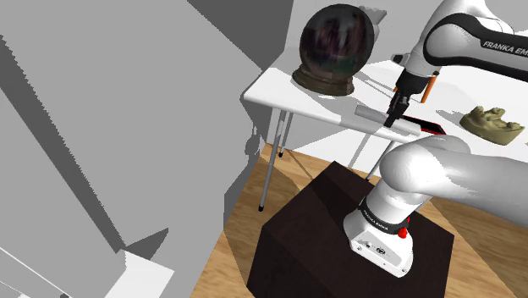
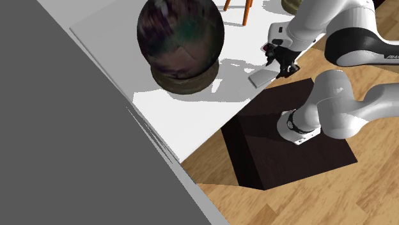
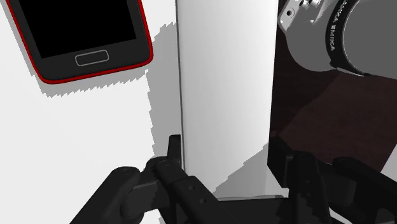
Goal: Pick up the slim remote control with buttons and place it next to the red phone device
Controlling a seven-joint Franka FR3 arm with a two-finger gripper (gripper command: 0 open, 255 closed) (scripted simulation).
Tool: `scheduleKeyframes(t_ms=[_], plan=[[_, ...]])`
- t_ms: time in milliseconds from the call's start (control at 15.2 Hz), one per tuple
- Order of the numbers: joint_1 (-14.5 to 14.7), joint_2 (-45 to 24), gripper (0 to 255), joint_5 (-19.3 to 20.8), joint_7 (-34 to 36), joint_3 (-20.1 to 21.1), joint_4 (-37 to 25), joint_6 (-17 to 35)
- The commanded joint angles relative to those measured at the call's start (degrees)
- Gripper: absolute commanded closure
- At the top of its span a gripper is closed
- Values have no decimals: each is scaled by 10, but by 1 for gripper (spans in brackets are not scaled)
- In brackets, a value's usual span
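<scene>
The remote [image 3: 226, 76] is drawn as a plain pale grey slab with no visible buttons. My gripper [image 3: 235, 162] is shut around its middle, one black finger on each long side. The red-edged phone [image 3: 83, 38] with a black screen lies flat on the white table [image 3: 76, 140], a short gap from the remote's far end. The remote throws a jagged shadow toward the phone. In the shoulder view the gripper [image 1: 396, 114] holds the grey remote [image 1: 376, 115] at the table's front edge, with the phone [image 1: 433, 127] just beyond. In the second exterior view the gripper [image 2: 281, 66] holds the remote [image 2: 261, 78].
A large dark globe on a brownish base [image 1: 336, 46] stands at the table's back left in the shoulder view. A tan lumpy object [image 1: 491, 123] lies to the right of the phone. The dark stand [image 1: 338, 237] sits close under the table edge [image 1: 279, 97] on a wooden floor.
</scene>
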State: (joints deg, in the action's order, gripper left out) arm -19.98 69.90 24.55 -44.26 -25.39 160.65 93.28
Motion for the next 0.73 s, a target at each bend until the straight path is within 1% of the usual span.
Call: scheduleKeyframes(t_ms=[0, 330, 396, 660], plan=[[-1, 2, 255, 1, 1, -1, 5, 3], [-1, 2, 255, 1, 1, -1, 5, 3], [-1, 2, 0, 1, 1, -1, 5, 3], [-1, 2, 0, 1, 1, -1, 5, 3]])
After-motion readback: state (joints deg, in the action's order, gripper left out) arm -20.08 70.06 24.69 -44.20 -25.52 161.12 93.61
